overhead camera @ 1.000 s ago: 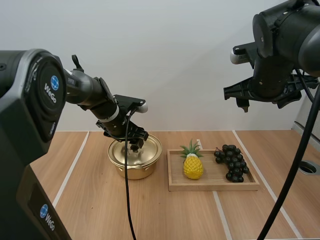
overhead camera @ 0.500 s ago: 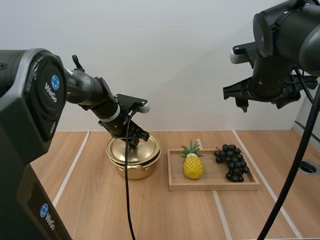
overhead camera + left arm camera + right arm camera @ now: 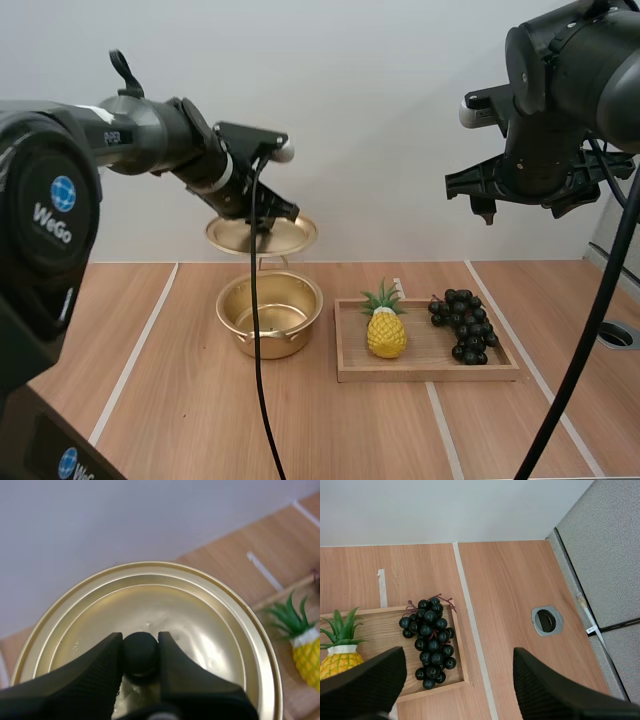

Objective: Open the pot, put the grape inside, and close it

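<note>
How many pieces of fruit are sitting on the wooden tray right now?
2. A pineapple stands at the left end of the wooden tray, and a bunch of grapes lies at its right end, apart from the pineapple. No part of the tray floor looks hidden.

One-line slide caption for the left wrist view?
Left gripper pinching the gold lid by its black knob, pineapple nearby.
</note>
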